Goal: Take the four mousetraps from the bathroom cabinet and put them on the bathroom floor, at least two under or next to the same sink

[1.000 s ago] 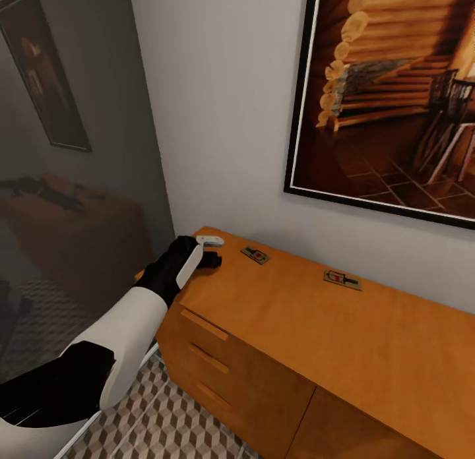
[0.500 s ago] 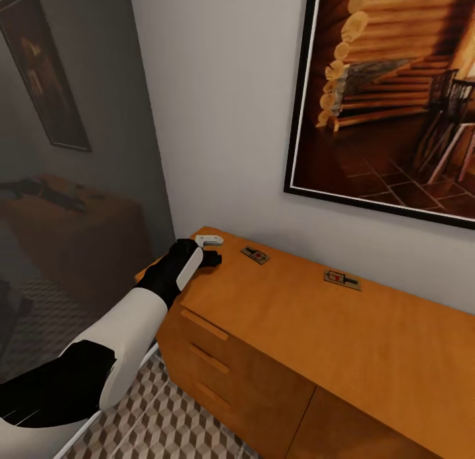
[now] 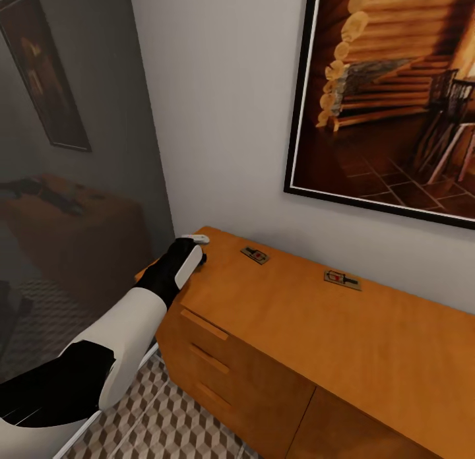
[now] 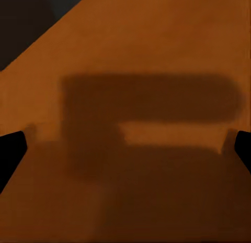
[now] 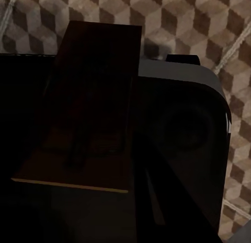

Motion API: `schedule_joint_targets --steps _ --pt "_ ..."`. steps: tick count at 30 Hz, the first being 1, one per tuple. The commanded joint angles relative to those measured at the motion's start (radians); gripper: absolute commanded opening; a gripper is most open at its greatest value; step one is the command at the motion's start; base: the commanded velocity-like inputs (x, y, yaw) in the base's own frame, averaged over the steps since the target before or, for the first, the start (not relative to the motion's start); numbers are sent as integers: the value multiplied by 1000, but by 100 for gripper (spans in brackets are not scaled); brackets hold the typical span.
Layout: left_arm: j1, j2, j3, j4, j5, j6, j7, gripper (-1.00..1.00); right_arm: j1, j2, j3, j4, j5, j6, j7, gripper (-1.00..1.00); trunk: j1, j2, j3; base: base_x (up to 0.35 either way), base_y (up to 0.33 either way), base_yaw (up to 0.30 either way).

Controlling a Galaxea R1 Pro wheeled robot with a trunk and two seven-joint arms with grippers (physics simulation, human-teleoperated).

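The left gripper (image 3: pixel 198 248), fingers wide apart and empty, hangs over the cabinet (image 3: pixel 316 327) corner. 2 traps (image 3: pixel 254 254) (image 3: pixel 342 279) lie at its 3 o'clock. The right gripper clamps a third trap (image 5: pixel 86 112).

Two mousetraps lie flat on the orange-brown cabinet (image 3: pixel 310 327) top near the wall: one (image 3: pixel 254 254) toward its left end, another (image 3: pixel 342 279) further right, well apart. Each is a small tan wooden rectangle with black wire. Patterned cube-print floor tiles (image 3: pixel 165 426) run below the drawer fronts.
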State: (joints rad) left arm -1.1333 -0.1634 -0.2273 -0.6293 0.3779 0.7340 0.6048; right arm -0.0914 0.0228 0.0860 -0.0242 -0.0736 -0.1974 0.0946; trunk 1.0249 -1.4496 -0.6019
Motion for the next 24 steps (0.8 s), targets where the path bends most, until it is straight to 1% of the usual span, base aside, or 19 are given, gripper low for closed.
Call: schedule_joint_targets --steps 1,2,6,24 --pt "0 1 -4 20 14 8 23 100 -1 0 8 1 -12 -4 5 -100 0 0 -1 0 0 0" --pt "0 1 -5 12 22 8 37 100 -1 0 8 1 -12 -4 5 -100 0 0 -1 0 0 0" --pt "0 1 -7 -12 30 10 48 100 -1 0 8 1 -12 -4 5 -100 0 0 -1 0 0 0" --pt "0 1 -9 -23 32 14 46 100 -1 -2 8 1 -13 -5 6 -100 0 0 -1 0 0 0"
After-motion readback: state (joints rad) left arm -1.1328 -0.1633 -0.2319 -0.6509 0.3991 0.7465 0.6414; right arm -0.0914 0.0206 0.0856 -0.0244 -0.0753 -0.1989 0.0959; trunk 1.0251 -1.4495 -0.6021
